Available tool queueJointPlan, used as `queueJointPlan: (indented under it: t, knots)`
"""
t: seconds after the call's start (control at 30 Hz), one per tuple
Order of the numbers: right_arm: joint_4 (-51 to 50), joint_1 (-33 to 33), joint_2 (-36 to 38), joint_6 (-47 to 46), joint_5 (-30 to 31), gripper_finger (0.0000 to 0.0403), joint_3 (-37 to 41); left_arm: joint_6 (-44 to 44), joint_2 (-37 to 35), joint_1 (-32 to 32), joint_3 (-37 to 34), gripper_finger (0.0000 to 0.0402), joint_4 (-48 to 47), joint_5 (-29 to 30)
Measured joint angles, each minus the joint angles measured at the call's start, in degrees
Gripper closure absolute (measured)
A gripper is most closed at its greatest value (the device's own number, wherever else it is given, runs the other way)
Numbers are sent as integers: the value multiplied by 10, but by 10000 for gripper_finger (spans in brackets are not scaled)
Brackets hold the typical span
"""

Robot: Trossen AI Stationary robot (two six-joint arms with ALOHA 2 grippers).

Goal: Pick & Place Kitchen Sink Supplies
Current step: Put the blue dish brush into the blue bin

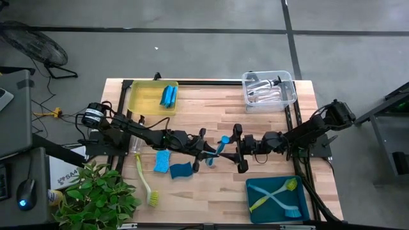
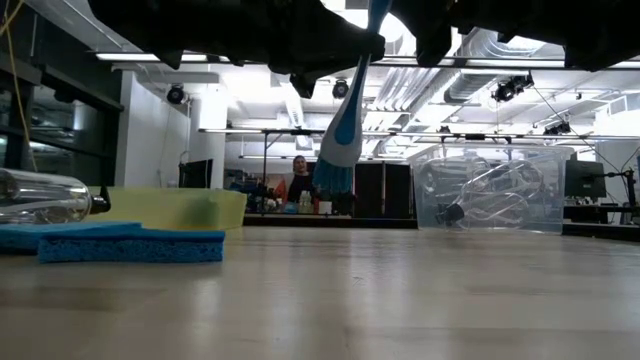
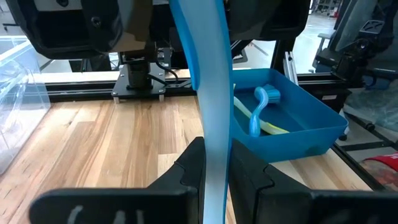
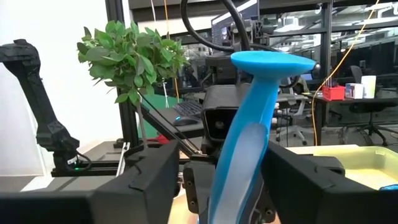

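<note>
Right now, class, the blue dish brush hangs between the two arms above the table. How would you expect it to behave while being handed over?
The blue dish brush probably stays stiff: its handle holds one smooth curve, bristles hanging down. It looks light, since the left gripper carries it by the thin handle alone. The glossy plastic may be slippery, so it could slide or swing as the right gripper closes on its handle.

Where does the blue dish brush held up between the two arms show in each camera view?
High view: blue dish brush at table centre, between both end effectors.
Low view: hanging bristles-down, top centre.
Left wrist view: handle rising at centre.
Right wrist view: handle centre.
Shared landmark: teal bin, also in the left wrist view.
</note>
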State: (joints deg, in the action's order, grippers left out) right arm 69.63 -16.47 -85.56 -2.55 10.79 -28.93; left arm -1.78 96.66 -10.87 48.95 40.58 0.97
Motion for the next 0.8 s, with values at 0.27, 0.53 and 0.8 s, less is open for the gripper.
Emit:
queueJointPlan:
  t: [0.27,0.53,0.8]
  knots:
    - [0,0,0,0,4,252,0,0,0,0,0,364,0,0]
    - [0,0,0,0,4,307,0,1,0,0,0,364,0,0]
    - [0,0,0,-1,3,330,1,6,0,0,0,364,-1,0]
